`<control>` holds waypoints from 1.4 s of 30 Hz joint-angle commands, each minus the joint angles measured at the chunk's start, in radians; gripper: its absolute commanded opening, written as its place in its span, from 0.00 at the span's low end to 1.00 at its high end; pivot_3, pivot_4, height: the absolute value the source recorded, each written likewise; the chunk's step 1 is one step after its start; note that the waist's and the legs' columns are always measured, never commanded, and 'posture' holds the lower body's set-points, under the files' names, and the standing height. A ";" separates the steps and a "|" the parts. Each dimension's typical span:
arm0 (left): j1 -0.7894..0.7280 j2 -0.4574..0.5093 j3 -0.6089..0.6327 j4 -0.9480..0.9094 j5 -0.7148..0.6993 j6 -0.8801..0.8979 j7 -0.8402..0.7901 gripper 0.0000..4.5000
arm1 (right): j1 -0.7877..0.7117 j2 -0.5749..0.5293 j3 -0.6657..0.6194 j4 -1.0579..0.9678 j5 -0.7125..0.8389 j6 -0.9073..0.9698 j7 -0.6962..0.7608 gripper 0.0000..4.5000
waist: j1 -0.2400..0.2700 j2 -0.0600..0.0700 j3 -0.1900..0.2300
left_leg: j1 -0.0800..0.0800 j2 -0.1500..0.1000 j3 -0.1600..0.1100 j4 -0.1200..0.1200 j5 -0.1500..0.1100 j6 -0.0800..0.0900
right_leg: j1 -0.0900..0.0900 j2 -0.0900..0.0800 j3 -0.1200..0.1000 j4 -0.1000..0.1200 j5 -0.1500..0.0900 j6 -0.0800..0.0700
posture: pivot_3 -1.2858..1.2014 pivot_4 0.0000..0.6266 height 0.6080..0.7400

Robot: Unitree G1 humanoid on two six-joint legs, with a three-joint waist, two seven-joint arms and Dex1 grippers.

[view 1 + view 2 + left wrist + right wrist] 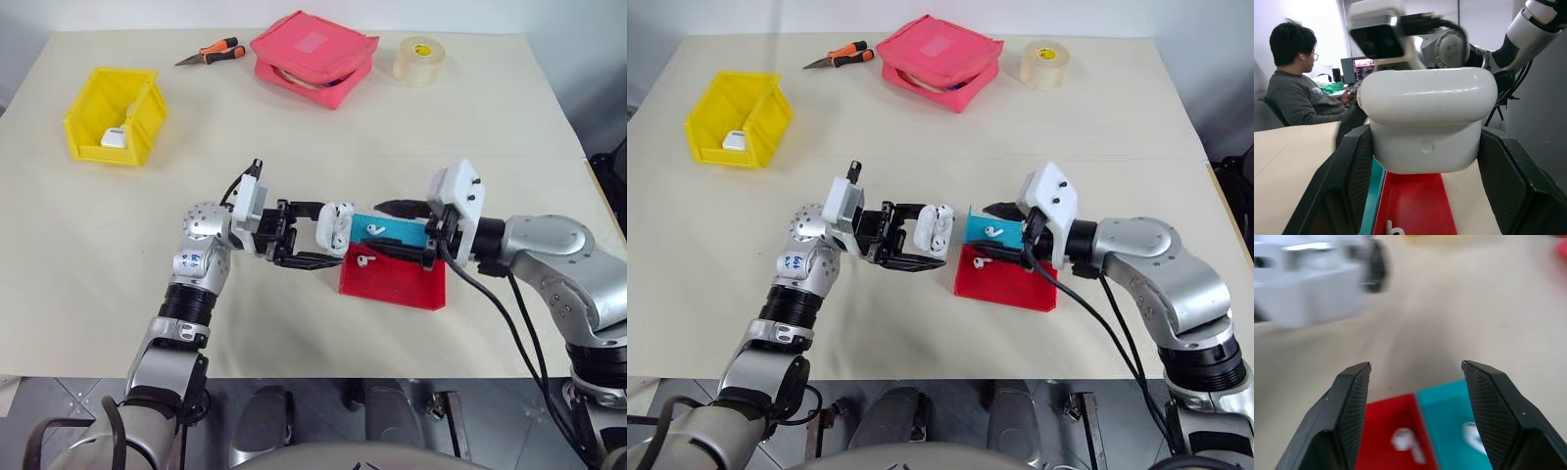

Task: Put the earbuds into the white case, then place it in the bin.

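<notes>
Beige tabletop point(323, 127) under a head camera, grey floor at the near edge. Far left: the bin point(113, 115), bright yellow, with a boxy white item point(114, 138) inside. Far centre: orange-handled pliers point(212, 52), a pink zipped pouch point(313, 57) and a roll of clear tape point(419, 60) with a small yellow-green label, writing too small to read. Centre: left gripper point(315, 240) pointing right, clamped on the white case point(333, 228), lid open, raised above the tabletop just left of the trays. Left wrist view: case point(1427, 122) pinched between both black fingers point(1349, 181), a seated person point(1295, 88) at a desk in the background. Right of centre: a red tray point(397, 279) with one of the earbuds point(364, 260) lying in it, and a blue tray point(397, 231) touching its far side with the second earbud point(376, 228). Right gripper point(416, 232) over the trays, pointing left, jaws spread wide and empty; right wrist view: both fingers point(1349, 401) apart, red and blue trays below. No legible brand or lettering on the case.
</notes>
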 commanded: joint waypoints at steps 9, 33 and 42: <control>-0.001 -0.002 0.003 -0.022 -0.022 -0.014 -0.070 0.62 | -0.138 0.091 -0.007 0.039 -0.067 -0.008 -0.080 0.69 | 0.000 0.000 0.000 | 0.000 0.000 0.000 0.000 0.000 0.000 | 0.000 0.000 0.000 0.000 0.000 0.000 | 0.52 0.24 1.00; -0.007 -0.002 0.004 -0.030 -0.018 -0.008 -0.049 0.62 | -0.176 0.078 -0.010 -0.115 0.005 0.124 -0.053 0.69 | -0.001 0.000 0.000 | 0.000 0.000 0.000 0.000 0.000 0.000 | 0.000 0.000 0.000 0.000 0.000 0.000 | 0.52 0.24 1.00; -0.006 0.000 0.003 -0.029 -0.016 -0.002 -0.046 0.62 | -0.188 0.056 -0.017 -0.152 0.011 0.146 -0.060 0.69 | -0.001 0.000 0.000 | 0.000 0.000 0.000 0.000 0.000 0.000 | 0.000 0.000 0.000 0.000 0.000 0.000 | 0.52 0.24 1.00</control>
